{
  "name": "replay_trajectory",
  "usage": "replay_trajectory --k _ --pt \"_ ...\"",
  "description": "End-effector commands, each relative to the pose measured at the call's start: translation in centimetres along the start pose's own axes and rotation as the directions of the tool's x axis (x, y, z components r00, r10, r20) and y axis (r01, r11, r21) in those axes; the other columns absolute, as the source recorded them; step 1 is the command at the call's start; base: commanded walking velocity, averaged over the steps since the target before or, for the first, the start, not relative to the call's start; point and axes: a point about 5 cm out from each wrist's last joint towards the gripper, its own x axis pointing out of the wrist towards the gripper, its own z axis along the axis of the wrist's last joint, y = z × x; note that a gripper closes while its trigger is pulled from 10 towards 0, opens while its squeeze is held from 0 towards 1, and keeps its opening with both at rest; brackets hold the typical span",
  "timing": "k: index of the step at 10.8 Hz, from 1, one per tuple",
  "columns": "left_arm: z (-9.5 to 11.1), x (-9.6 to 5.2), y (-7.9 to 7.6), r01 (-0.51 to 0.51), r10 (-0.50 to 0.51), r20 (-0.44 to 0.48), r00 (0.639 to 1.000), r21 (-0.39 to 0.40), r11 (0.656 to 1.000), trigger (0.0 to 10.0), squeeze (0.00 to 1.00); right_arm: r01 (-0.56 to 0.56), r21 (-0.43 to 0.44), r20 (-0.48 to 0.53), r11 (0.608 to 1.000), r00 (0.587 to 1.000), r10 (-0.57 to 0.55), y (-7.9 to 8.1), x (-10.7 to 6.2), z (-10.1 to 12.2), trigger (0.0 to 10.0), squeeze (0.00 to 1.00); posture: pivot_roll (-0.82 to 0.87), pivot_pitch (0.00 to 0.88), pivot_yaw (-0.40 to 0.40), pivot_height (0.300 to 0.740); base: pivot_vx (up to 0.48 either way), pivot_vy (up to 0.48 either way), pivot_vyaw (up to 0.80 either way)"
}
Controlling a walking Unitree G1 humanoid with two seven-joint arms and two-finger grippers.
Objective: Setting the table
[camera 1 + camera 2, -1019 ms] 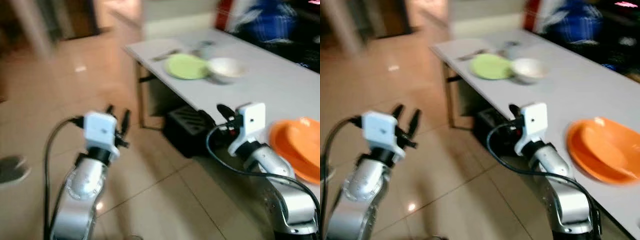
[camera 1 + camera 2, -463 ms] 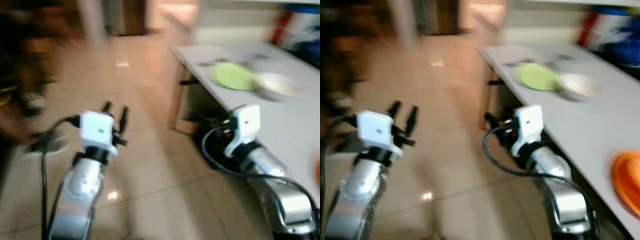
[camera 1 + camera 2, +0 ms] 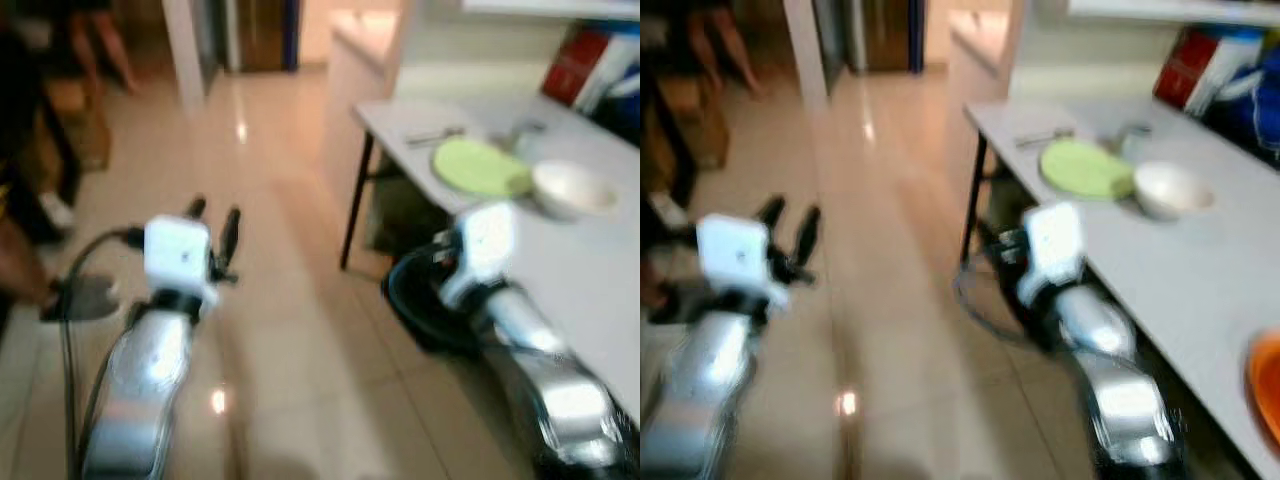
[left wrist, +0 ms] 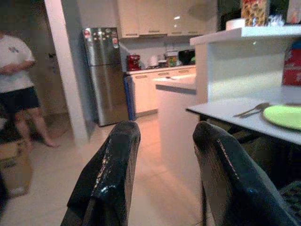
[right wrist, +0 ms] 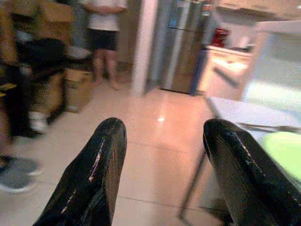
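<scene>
Head views blurred. Nearest: left hand (image 3: 212, 228) raised over the tan floor (image 3: 290, 330), arm bent up from 7 o'clock, fingers (image 4: 109, 174) spread with a clear gap, holding nothing. Right hand (image 5: 164, 179) up at about the same height, just off the near long edge of the white desk (image 3: 1170, 270); its fingers (image 5: 94, 174) are spread too, empty, seen plainly in the right wrist view.

Orange plate (image 3: 1268, 395) sits on the desk at the right hand's 4 o'clock, cut by the frame edge, well apart from it.

Further along the desk at the right hand's 1 o'clock: white bowl (image 3: 1170, 190), just beside it a green plate (image 3: 1085, 168) toward the desk's far corner. Near the far side of the green plate lie cutlery (image 4: 251, 110); a spoon with another utensil beside it.

Beyond: white counter (image 4: 178, 89), steel fridge (image 4: 103, 70), a person (image 4: 16, 89) in white shirt and dark shorts standing at 10 o'clock.
</scene>
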Motion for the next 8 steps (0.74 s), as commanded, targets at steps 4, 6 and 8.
replay_trajectory --k 4,6,8 --pt "-2.3 -1.5 0.6 -0.013 0.013 -0.070 0.997 0.002 1.000 10.0 0.00 0.061 0.039 -0.042 0.997 0.997 -0.060 -1.0 -0.4 -2.2 10.0 0.00 0.01 0.027 -0.062 0.740 0.430 0.000 0.00" --pt "-2.3 -1.9 0.2 -0.002 0.002 -0.064 0.998 0.006 1.000 10.0 0.00 0.006 0.063 -0.010 0.998 1.000 -0.005 -0.6 -0.5 -2.0 10.0 0.00 0.03 0.030 -0.072 0.740 0.431 0.000 0.00" --pt "-2.2 -1.6 0.8 -0.007 0.007 -0.050 0.999 0.017 1.000 10.0 0.00 -0.001 0.048 -0.018 0.999 1.000 0.002 0.1 0.0 -2.4 10.0 0.00 0.03 0.019 -0.057 0.740 0.433 0.000 0.40"
